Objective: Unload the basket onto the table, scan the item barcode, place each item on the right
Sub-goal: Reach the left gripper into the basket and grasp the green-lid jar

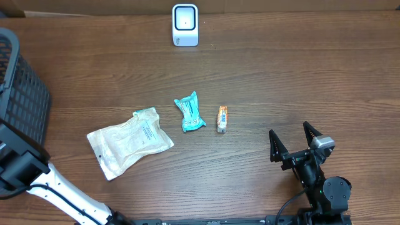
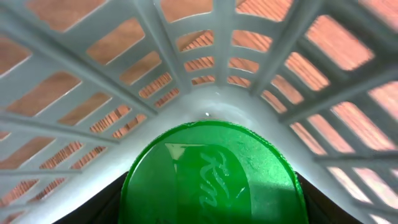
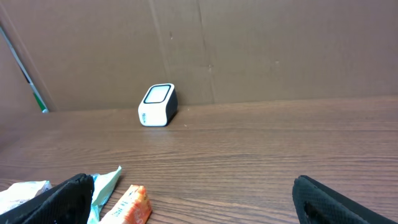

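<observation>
A round green lid (image 2: 208, 168) with raised script fills the left wrist view, lying in a corner of the grey basket (image 2: 205, 102). My left gripper (image 2: 211, 214) has a dark finger pressed against each side of the lid, shut on it; whatever is under the lid is hidden. The white barcode scanner (image 1: 185, 25) stands at the table's far edge and also shows as the scanner (image 3: 158, 104) in the right wrist view. My right gripper (image 1: 299, 140) rests open and empty near the front right, its fingertips (image 3: 62, 199) spread wide.
The dark mesh basket (image 1: 19, 81) stands at the left edge, with the left arm (image 1: 37, 178) reaching into it. A clear pouch (image 1: 129, 142), a teal packet (image 1: 189, 113) and a small orange packet (image 1: 222, 118) lie mid-table. A cardboard wall (image 3: 249, 43) rises behind the scanner.
</observation>
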`<state>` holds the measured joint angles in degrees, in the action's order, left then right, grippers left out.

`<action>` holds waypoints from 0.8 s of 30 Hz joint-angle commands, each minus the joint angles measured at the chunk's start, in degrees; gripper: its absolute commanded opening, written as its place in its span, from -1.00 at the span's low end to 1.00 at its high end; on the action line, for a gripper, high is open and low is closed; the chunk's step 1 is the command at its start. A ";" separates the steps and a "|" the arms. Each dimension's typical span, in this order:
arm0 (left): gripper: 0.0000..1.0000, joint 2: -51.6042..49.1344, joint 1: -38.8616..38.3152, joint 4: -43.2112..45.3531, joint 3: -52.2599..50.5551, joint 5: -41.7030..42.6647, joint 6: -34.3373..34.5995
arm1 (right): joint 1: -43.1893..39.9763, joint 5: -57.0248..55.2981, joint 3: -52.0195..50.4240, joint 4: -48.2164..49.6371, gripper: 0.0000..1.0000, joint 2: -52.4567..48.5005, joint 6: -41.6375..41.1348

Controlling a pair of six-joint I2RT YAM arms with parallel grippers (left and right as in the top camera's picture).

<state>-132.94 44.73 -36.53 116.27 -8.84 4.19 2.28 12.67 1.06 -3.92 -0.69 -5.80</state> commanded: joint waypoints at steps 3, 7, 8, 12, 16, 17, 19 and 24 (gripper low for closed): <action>0.01 10.10 0.24 -1.92 0.04 4.11 3.52 | -0.11 -0.17 -0.59 0.33 1.00 0.46 -0.11; 0.02 15.19 0.24 -2.71 0.04 8.09 5.75 | -0.11 -0.17 -0.59 0.33 1.00 0.46 -0.13; 0.02 16.39 0.24 -2.73 0.04 9.57 5.77 | -0.11 -0.17 -0.59 0.33 0.99 0.46 -0.13; -0.04 22.29 0.24 -2.93 0.04 14.99 7.56 | -0.11 -0.17 -0.59 0.33 1.00 0.46 -0.11; -0.03 28.44 0.24 -3.85 0.04 18.12 11.37 | -0.11 -0.17 -0.59 0.33 1.00 0.46 -0.13; -0.03 30.08 0.24 -4.02 0.04 19.19 12.35 | -0.11 -0.17 -0.59 0.33 0.99 0.46 -0.13; -0.05 32.98 0.17 -4.31 0.04 21.92 14.16 | -0.11 -0.17 -0.59 0.33 1.00 0.46 -0.13; -0.11 38.97 -1.66 -5.25 0.04 29.03 18.60 | -0.11 -0.17 -0.59 0.33 1.00 0.46 -0.13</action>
<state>-98.26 44.40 -42.19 115.74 13.21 18.04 2.28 12.67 1.06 -3.95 -0.69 -5.78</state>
